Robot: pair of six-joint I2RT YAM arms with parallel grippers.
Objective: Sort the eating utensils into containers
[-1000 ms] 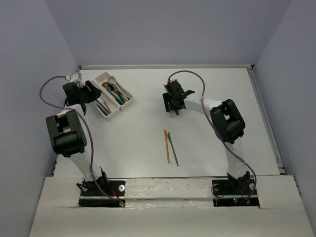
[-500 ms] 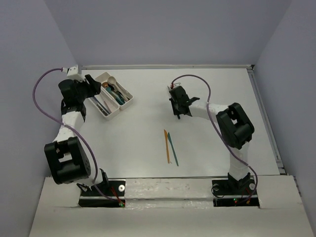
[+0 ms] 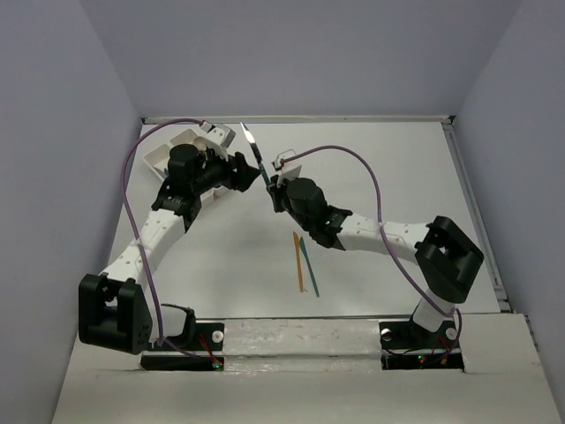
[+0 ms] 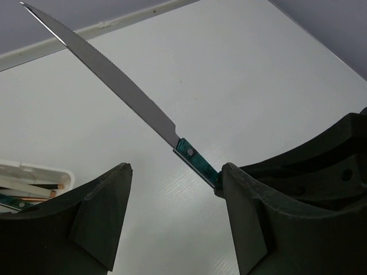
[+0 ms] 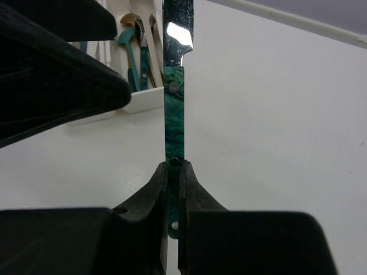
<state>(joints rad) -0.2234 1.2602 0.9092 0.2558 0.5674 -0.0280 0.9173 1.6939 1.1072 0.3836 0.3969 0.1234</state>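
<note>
Teal marbled-handle steel knife (image 3: 254, 152) is clamped at its handle end in the right gripper (image 5: 172, 166), long axis running toward 11 o'clock, just beside the wide-spread empty left gripper (image 4: 175, 169), the arm nearer the white plastic twin trays (image 3: 157, 150) at 10 o'clock.

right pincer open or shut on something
Shut: the right pincer clamps the teal-handled knife by its handle, squeezing it from both sides in the right wrist view.

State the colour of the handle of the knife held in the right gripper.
Marbled teal knife handle, silver rivets; clearest in the right wrist view.
</note>
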